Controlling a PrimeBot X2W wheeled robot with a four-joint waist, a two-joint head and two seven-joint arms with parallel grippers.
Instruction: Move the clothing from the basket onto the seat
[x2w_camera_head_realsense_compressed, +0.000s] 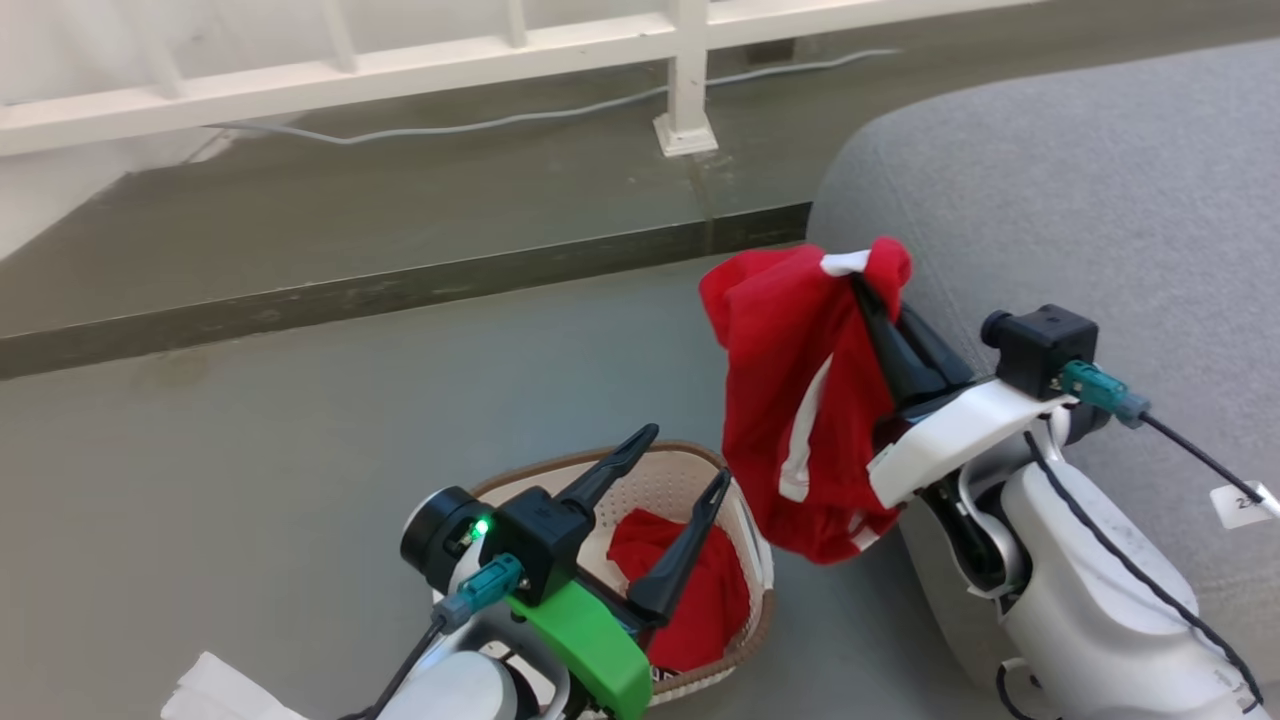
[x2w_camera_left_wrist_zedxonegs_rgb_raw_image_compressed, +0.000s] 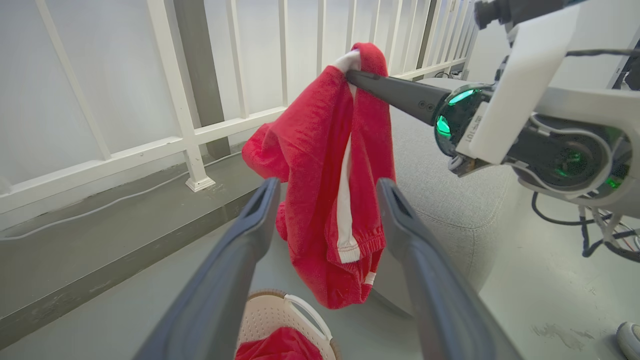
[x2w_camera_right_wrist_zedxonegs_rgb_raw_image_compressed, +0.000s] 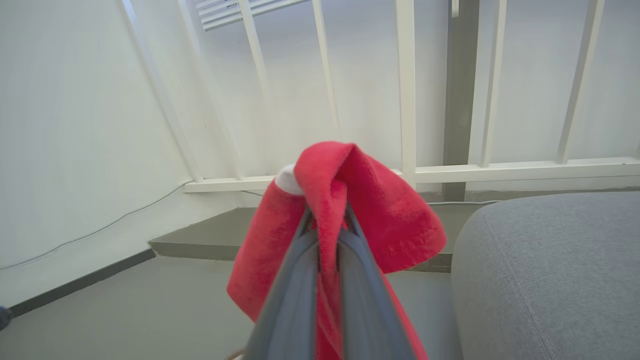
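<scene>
The right gripper (x2w_camera_head_realsense_compressed: 866, 284) is clamped on the top fold of one red garment (x2w_camera_head_realsense_compressed: 780, 380). The piece hangs straight down from the fingertips, its long axis vertical and a white stripe running its length, just beside the single grey seat (x2w_camera_head_realsense_compressed: 1080, 200) on the gripper's right. The left gripper (x2w_camera_head_realsense_compressed: 686, 452) stands spread wide and holds nothing, directly above the one basket (x2w_camera_head_realsense_compressed: 668, 488) where a second red garment (x2w_camera_head_realsense_compressed: 690, 585) lies crumpled. A small white tag (x2w_camera_head_realsense_compressed: 1245, 503) behind the right wrist carries digits too small to read.
</scene>
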